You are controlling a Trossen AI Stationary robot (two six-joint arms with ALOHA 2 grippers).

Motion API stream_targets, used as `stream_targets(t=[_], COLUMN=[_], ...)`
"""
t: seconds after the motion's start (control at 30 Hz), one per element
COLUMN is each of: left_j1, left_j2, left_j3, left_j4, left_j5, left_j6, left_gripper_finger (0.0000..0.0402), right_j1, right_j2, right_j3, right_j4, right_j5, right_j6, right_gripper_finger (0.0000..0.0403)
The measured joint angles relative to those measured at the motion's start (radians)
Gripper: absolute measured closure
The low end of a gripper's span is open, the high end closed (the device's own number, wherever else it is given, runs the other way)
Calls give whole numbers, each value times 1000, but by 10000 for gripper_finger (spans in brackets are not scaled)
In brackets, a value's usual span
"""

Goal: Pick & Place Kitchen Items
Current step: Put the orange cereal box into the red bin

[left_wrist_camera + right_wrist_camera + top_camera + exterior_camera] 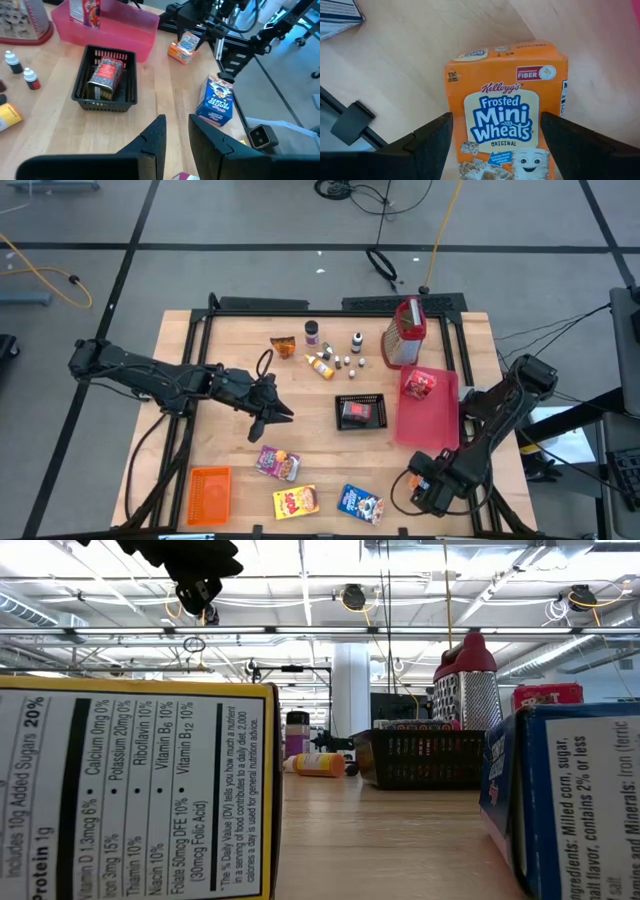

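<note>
Attention belongs on the right end effector (495, 145), which hovers over the near right corner of the counter (240, 340) with its 2 fingers spread wide on either side of the orange Frosted Mini Wheats box (507, 110). Nothing is gripped yet; the box lies flat on the wood, face up, with a clear gap to each finger. To take it well, the wrist should stay square to the box's long sides, come down until the pads flank its edges low, then close gently, since thin card will likely buckle under a hard squeeze. The box lies just beside the pink tray (430, 408), so a straight lift before any sideways travel looks safest.

The left end effector (272, 416) hangs above mid-counter, released and empty, fingers only slightly apart. Ahead of it sits the black mesh basket (105, 80) with a small red can (104, 77) lying inside, and a blue Frosted Flakes box (216, 99) stands well to the side.

Other kitchen items lie scattered: a purple box (277, 463) and a yellow box (295, 501) near the front edge, tiny bottles (345, 358) near the grater (403, 333), and a red packet (420, 385) on the pink tray. An orange crate (210, 495) sits at the front left.
</note>
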Motion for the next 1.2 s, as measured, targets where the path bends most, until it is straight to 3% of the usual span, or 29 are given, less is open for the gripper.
stream_targets(t=[0.27, 0.67, 0.87, 1.2], left_j1=[1, 1, 1, -1], left_j2=[0, 0, 0, 0], left_j3=[0, 0, 0, 0], left_j4=[0, 0, 0, -1], left_j5=[-16, -16, -16, -16], left_j6=[-2, -2, -2, -6], left_gripper_finger=[321, 321, 321, 321], right_j1=[2, 2, 2, 3], right_j2=[-9, -9, -36, -146], right_j3=[-2, -1, -1, -1], right_j4=[5, 27, 48, 42], right_j5=[74, 74, 56, 177], right_j6=[-7, 24, 28, 32], right_gripper_finger=[107, 51, 46, 46])
